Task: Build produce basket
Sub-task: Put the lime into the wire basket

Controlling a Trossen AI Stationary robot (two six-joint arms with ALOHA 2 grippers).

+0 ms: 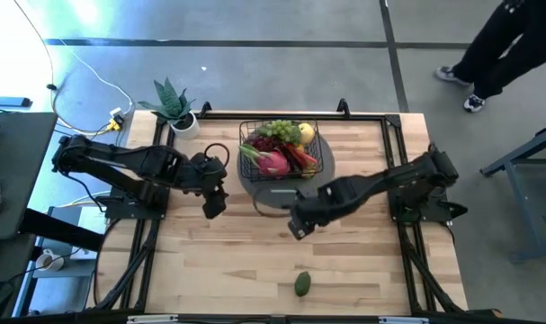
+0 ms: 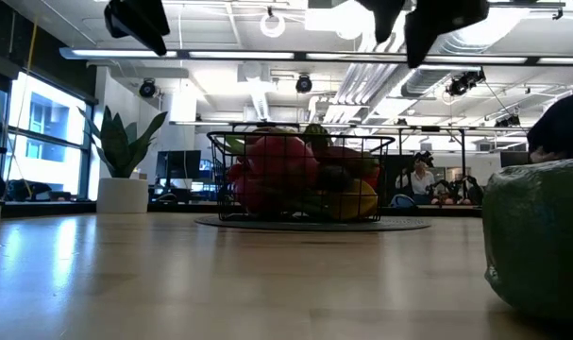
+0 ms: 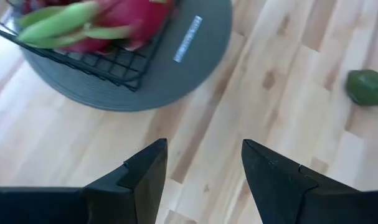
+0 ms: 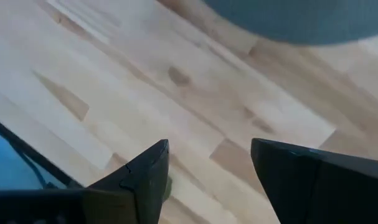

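The black wire basket (image 1: 281,148) stands on a round grey mat (image 1: 286,184) at the table's far middle, filled with produce: a pink dragon fruit (image 1: 273,162), grapes and a yellow fruit. A lone green avocado (image 1: 302,284) lies on the wood near the front edge; it fills the low view's right (image 2: 536,236). My left gripper (image 1: 216,205) hovers open left of the mat, above the table (image 3: 204,168). My right gripper (image 1: 298,227) hovers open just in front of the mat, above bare wood (image 4: 207,168). Both hold nothing.
A potted green plant (image 1: 174,106) stands at the far left corner. A person's legs (image 1: 488,54) show on the floor beyond the far right corner. Bare wood stretches across the table's near half around the avocado.
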